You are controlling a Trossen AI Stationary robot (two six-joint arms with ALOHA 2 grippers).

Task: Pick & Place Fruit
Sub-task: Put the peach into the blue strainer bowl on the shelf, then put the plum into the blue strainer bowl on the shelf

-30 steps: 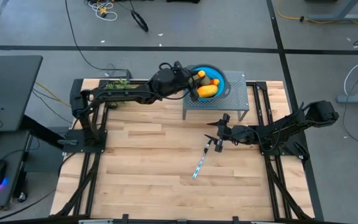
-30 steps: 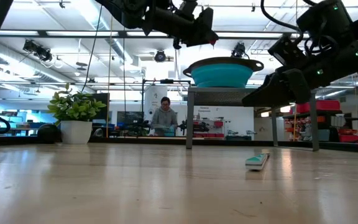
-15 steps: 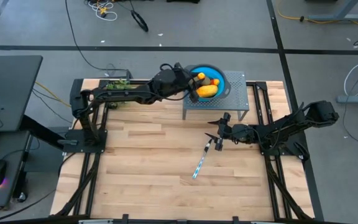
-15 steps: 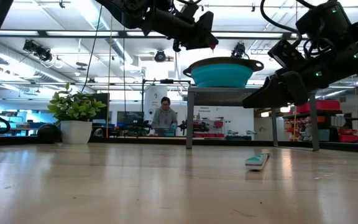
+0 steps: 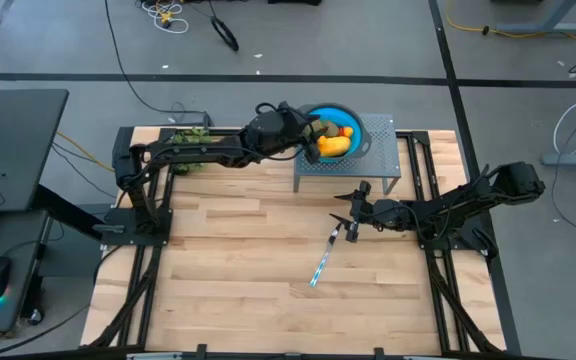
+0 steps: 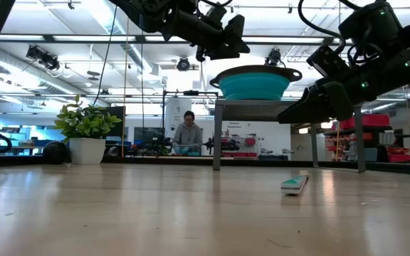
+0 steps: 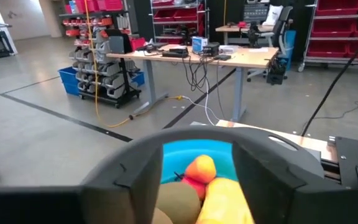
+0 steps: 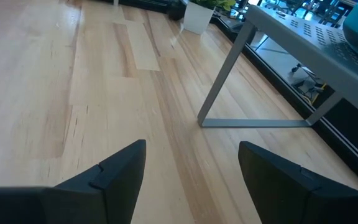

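The blue bowl (image 5: 353, 124) sits on top of the grey metal stand (image 5: 382, 160) at the table's far edge, and it serves as the landmark here; inside the bowl lies the fruit (image 5: 332, 144), with the yellow-orange oblong piece nearest the bowl's near rim and a small orange-red piece (image 5: 346, 131) just beyond it; the left gripper (image 5: 313, 130) hangs over the bowl's left rim, its fingers spread wide and gripping nothing, and through the left wrist view an olive-brown piece (image 7: 178, 203), the orange-red piece (image 7: 199, 170) and the yellow one (image 7: 229, 202) show between them; the right gripper (image 5: 353, 213) hovers low over the table, in front of the bowl and below the stand, its fingers wide apart and empty; the slim utensil (image 5: 325, 256) lies on the wood just beside it, farther from the bowl.
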